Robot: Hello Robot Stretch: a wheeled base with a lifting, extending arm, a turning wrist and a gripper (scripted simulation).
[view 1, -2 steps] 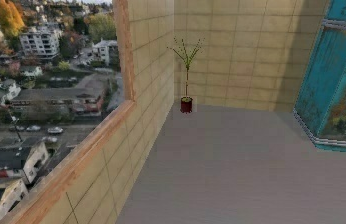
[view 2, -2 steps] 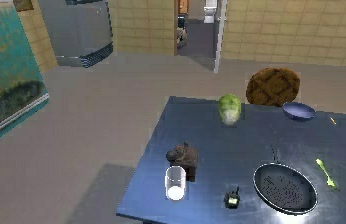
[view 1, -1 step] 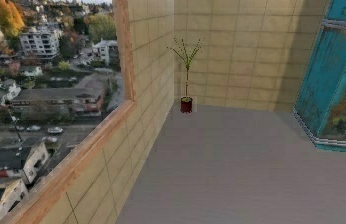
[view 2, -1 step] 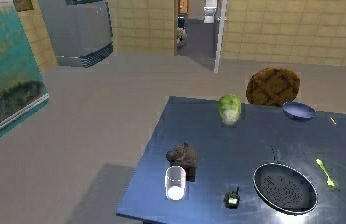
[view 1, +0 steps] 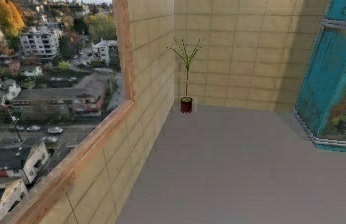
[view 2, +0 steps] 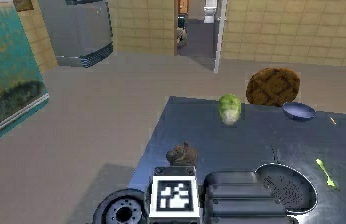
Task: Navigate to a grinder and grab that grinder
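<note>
A small brown-and-grey object [view 2: 182, 154] stands near the left edge of a dark countertop [view 2: 281, 140] in the arm side view. It is too small to name. Just below it, at the picture's bottom edge, sits a white square with black marks [view 2: 174, 195]. A ribbed dark block is on that square's right. On its left is a round dark part that looks like the gripper's body [view 2: 119, 208]. I cannot make out the fingers, and I cannot tell whether the gripper holds anything.
On the counter lie a green lettuce [view 2: 229, 108], a brown round loaf [view 2: 271, 87], a blue bowl [view 2: 299, 111], a green utensil [view 2: 326, 172] and a sink basin [view 2: 286, 185]. Beyond are a teal cabinet [view 2: 6, 70], a large grey appliance [view 2: 78, 30] and a doorway [view 2: 196, 30]. Ahead stand a potted plant [view 1: 186, 80] and a window [view 1: 41, 70].
</note>
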